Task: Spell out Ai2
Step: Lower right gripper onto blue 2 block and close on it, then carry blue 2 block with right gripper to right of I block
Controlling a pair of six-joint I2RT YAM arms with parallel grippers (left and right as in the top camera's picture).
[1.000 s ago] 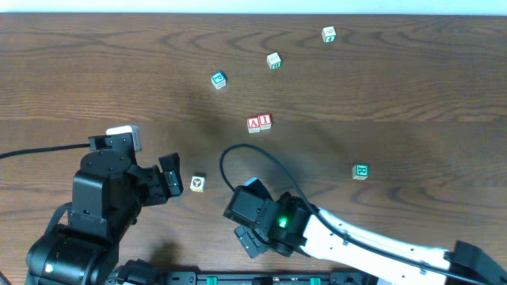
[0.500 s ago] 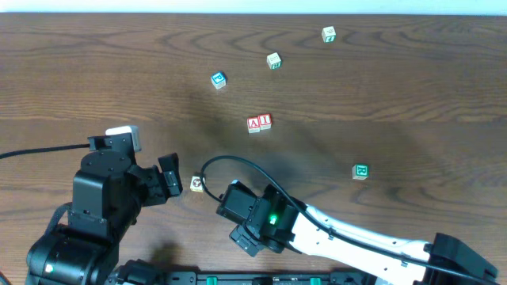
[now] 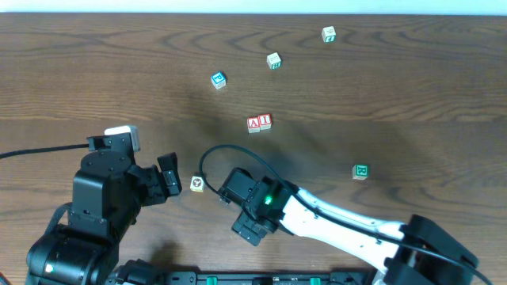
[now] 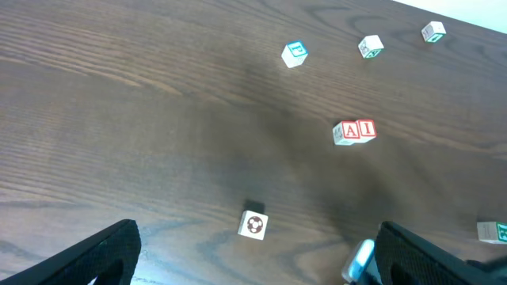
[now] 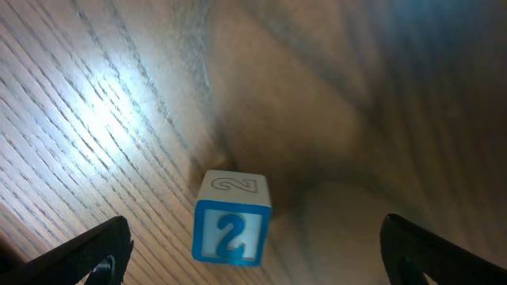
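Right wrist view: the 2 block (image 5: pixel 232 228) sits on the counter (image 5: pixel 95 95) between wide-open jaws.
Right gripper (image 5: pixel 255 252) hovers over it, fingers clear of the block. Left gripper (image 4: pixel 261 257) has its jaws wide too, holding nothing. Overhead, the A block (image 3: pixel 253 123) and I block (image 3: pixel 265 121) touch, side by side.

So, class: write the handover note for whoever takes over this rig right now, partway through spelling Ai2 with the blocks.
Left hand: open, empty, holding nothing.
Right hand: open, with the 2 block lying between its fingers, not gripped.
A block and I block: side by side, apparently touching.
Done: "AI" is laid out.
Left: close on the 2 block, carry it over and set it beside the I block, on the side away from the A block.
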